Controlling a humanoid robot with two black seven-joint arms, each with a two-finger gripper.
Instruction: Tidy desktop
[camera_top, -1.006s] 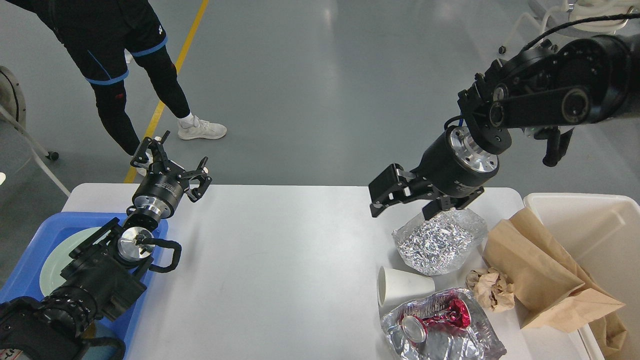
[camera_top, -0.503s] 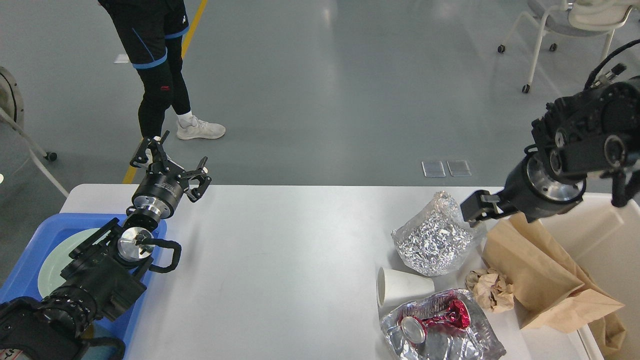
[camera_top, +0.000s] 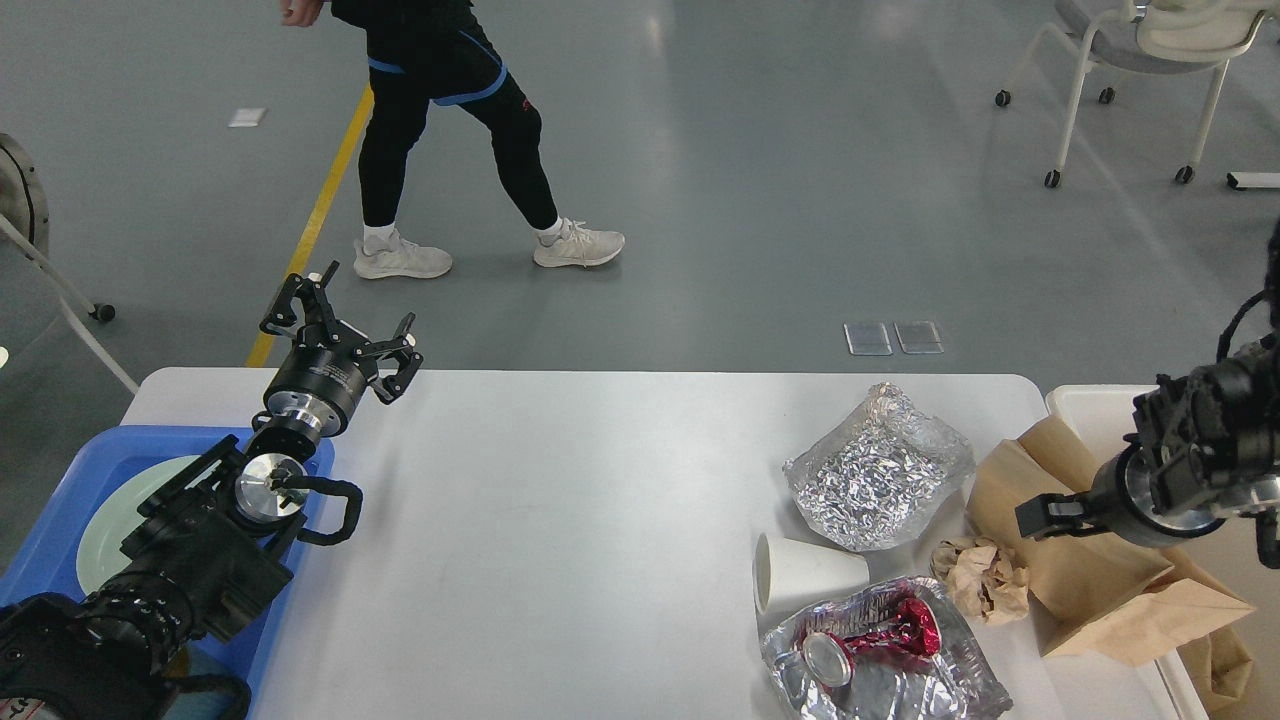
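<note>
The white desktop (camera_top: 560, 520) fills the middle of the head view. On its right part lie a crumpled foil lump (camera_top: 880, 470), a white paper cup (camera_top: 800, 572) on its side, a foil tray (camera_top: 940, 680) with a crushed red can (camera_top: 870, 635), a crumpled brown paper ball (camera_top: 985, 578) and a brown paper bag (camera_top: 1090, 570). My left gripper (camera_top: 345, 322) is open and empty above the table's far left edge. My right gripper (camera_top: 1042, 520) hovers over the paper bag; it is dark and small, and its fingers cannot be told apart.
A blue tray (camera_top: 60, 480) holding a pale green plate (camera_top: 110, 520) stands at the left edge under my left arm. A cream-white bin (camera_top: 1095, 405) stands at the right, with the bag leaning on it. A person (camera_top: 450, 120) walks behind the table. A wheeled chair (camera_top: 1140, 40) is far right.
My right arm has swung from above the foil lump to the right and down, over the paper bag. The person has walked to the right. My left arm has not moved.
</note>
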